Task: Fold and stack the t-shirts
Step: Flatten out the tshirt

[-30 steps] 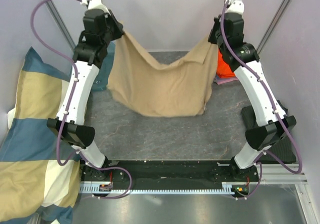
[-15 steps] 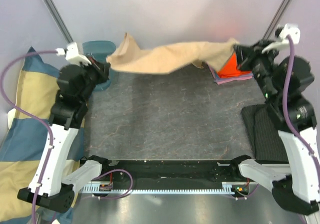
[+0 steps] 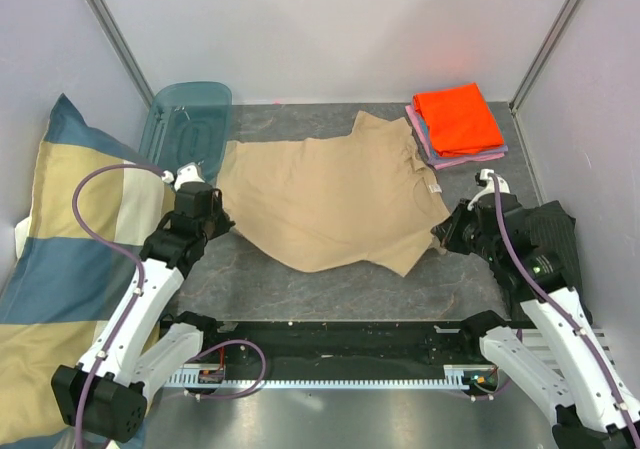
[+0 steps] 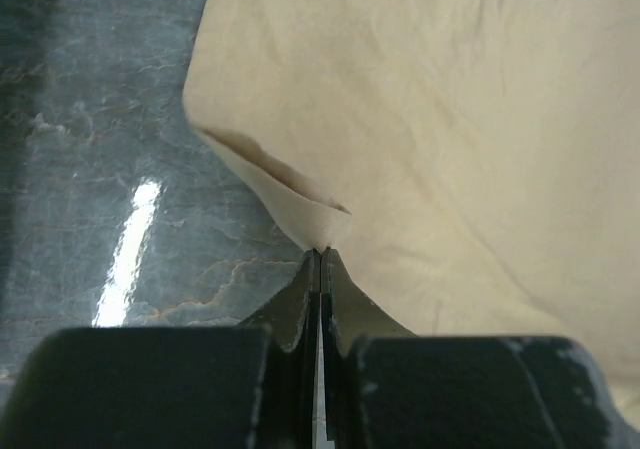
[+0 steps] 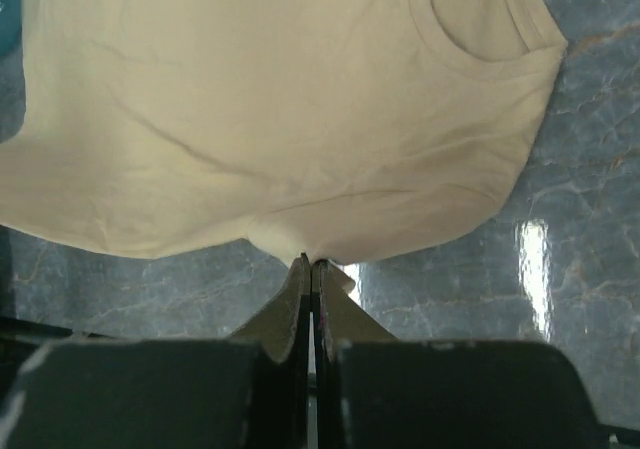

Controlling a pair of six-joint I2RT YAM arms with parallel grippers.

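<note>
L gripper [image 4: 318, 254] & R gripper [image 5: 310, 261] each pinch tan t-shirt [image 3: 330, 204] edge; thin bite, so cloth may slip free on next pull.

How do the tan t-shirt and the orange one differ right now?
The tan t-shirt lies spread out, unfolded; the orange t-shirt is folded into a compact rectangle. The tan one rests on the table mid-scene; the orange one tops a stack in the far right corner. The left gripper and right gripper are shut on the tan one's edges; nothing touches the orange one. Both are plain, single-coloured.
</note>
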